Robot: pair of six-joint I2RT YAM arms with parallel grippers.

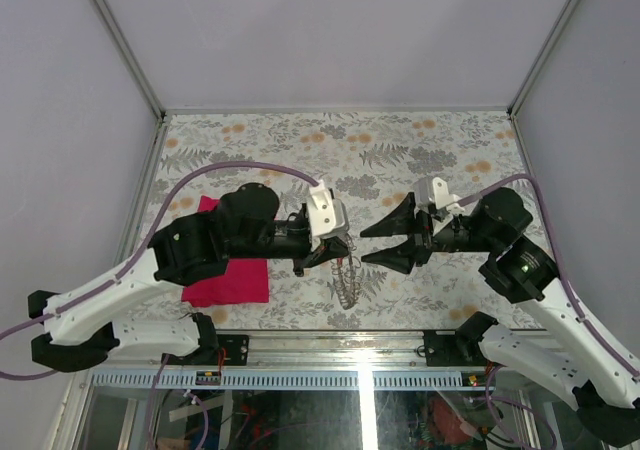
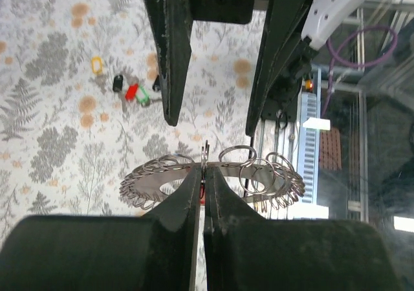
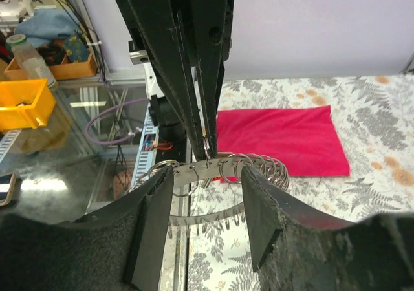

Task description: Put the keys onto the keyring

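The keyring [image 1: 346,285] is a silvery metal band loop carrying many small wire rings; it hangs above the table from my left gripper [image 1: 338,254]. In the left wrist view my left gripper [image 2: 205,172] is shut on one upright ring at the top of the keyring [image 2: 155,178]. My right gripper [image 1: 363,246] faces it, open, with its fingertips just short of the keyring [image 3: 262,168] without touching it. The keys [image 2: 132,92], with black, red and green heads and a yellow tag, lie bunched on the floral table beyond.
A magenta cloth [image 1: 228,280] lies flat under the left arm, also behind the keyring in the right wrist view as the cloth [image 3: 278,139]. The table's near edge with its metal rail [image 1: 330,345] runs just below the hanging keyring. Grey walls enclose the table.
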